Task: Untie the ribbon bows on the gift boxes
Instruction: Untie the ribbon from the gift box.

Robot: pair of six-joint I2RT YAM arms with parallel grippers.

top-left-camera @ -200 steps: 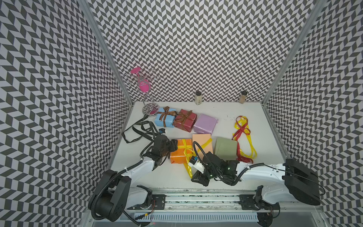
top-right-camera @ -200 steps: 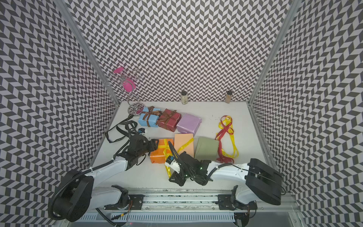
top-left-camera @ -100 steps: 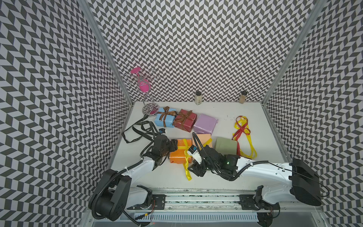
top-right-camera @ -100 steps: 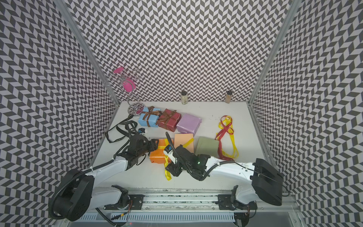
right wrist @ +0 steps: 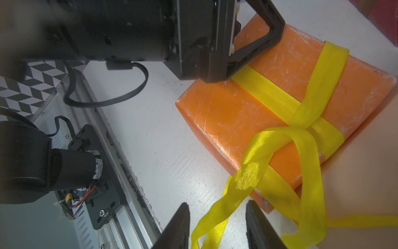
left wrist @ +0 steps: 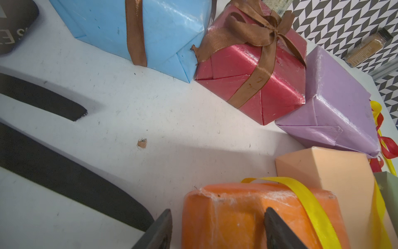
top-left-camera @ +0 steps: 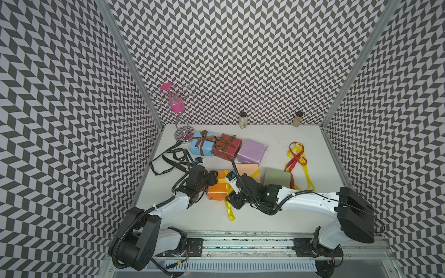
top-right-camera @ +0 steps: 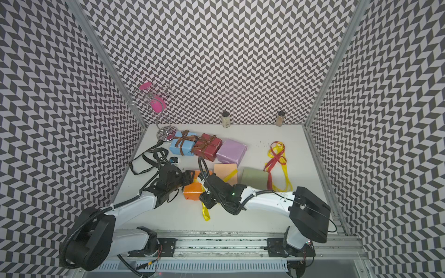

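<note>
White, scuffed tabletop (top-left-camera: 207, 217) between chevron walls, and the change on it is small. A second ago the right gripper (right wrist: 217, 207) sits close to the front rail, and half a second ago it reaches in over the orange box (top-left-camera: 216, 192). Now it is farther in from the near edge with a tail of the yellow ribbon (right wrist: 280, 101) running loose between its jaws, which stand partly apart and pinch nothing I can see. That tail lies out across the table toward the near edge, so I judge the bow's loops pulled out and only the flat crossing knot left on top.

The left gripper (left wrist: 217, 211) has not moved. Its jaws are wide, one finger beside the box's end and one on its top, bracing rather than clamping.

The wrap is glossy paper, rubbed white along the edges and folded into flat triangles at the ends. The ribbon is flat satin, limp and slippery-looking.

Far left, the light blue box (left wrist: 168, 32) and dark red box (left wrist: 280, 90) keep their brown bows (left wrist: 258, 32), one end frayed. The lilac box (left wrist: 336, 103) and olive box (top-left-camera: 277, 177) are bare
</note>
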